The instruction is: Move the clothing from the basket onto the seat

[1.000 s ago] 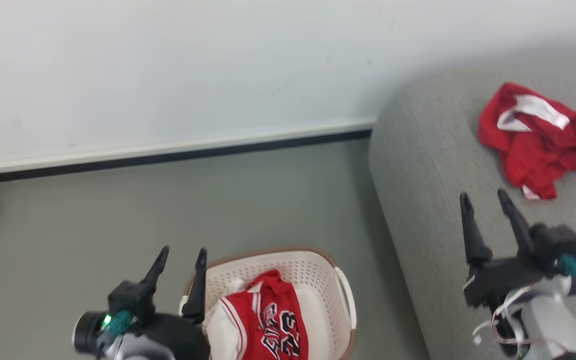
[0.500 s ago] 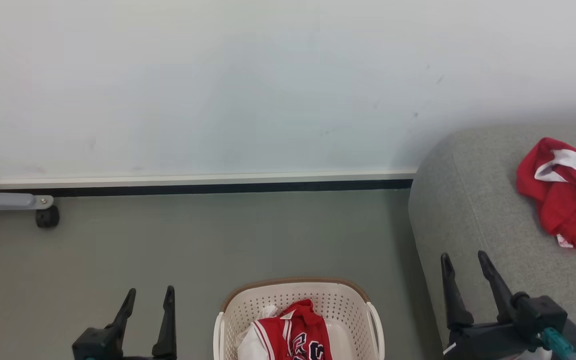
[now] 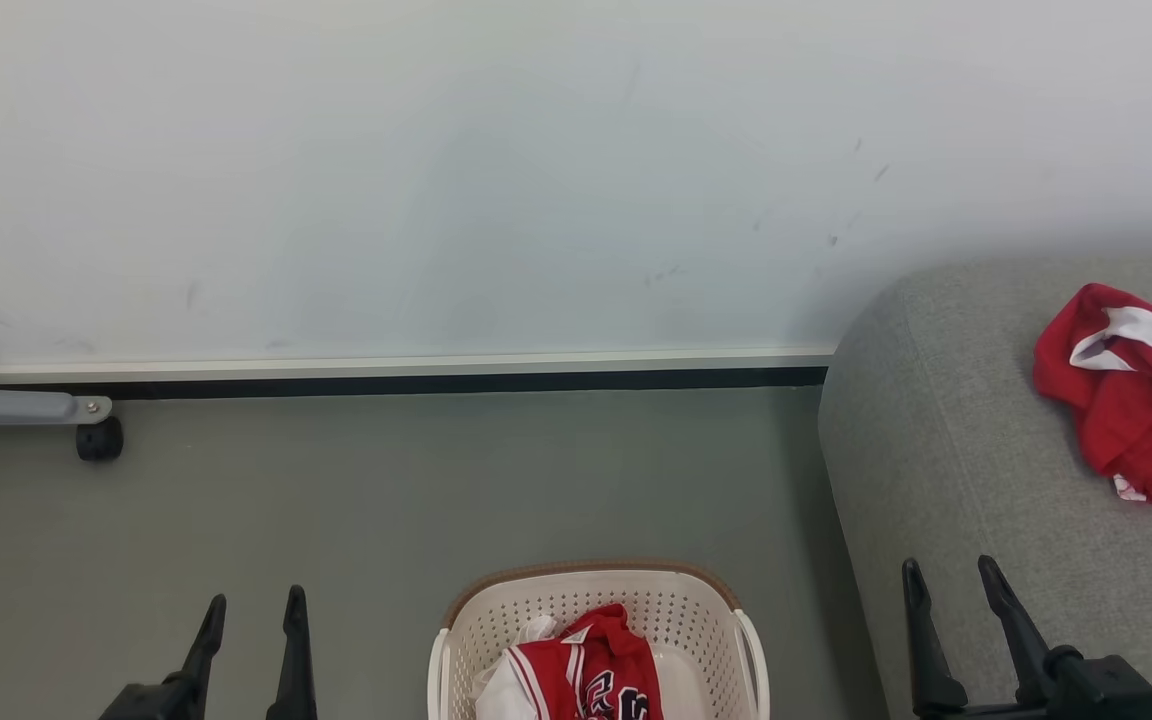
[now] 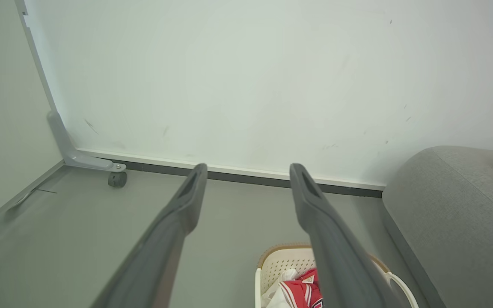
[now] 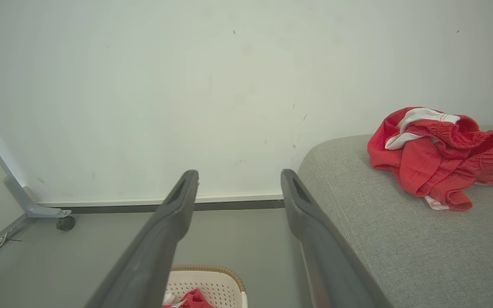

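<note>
Jersey (image 3: pixel 586 670): bunched up in the basket (image 3: pixel 591 570), white stripes running near-to-far, its near part cut off by the frame edge.
Basket: down on the floor (image 3: pixel 436 480), just left of the sofa (image 3: pixel 956 480), rounded end facing the wall (image 3: pixel 436 180).
Second garment (image 3: pixel 1126 420): heaped on the sofa, white band at the far end, long axis near-to-far.
Left end effector (image 3: pixel 254 600): spread wide, nothing held, left of the basket.
Right end effector (image 3: pixel 948 572): spread wide, nothing held, over the sofa's near part.

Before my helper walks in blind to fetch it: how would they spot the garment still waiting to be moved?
Find the big grey sofa; on the floor left of it stands a cream perforated basket with a brown rim. Inside lies a red jersey. Unlike the red garment on the sofa, it carries dark lettering.
</note>
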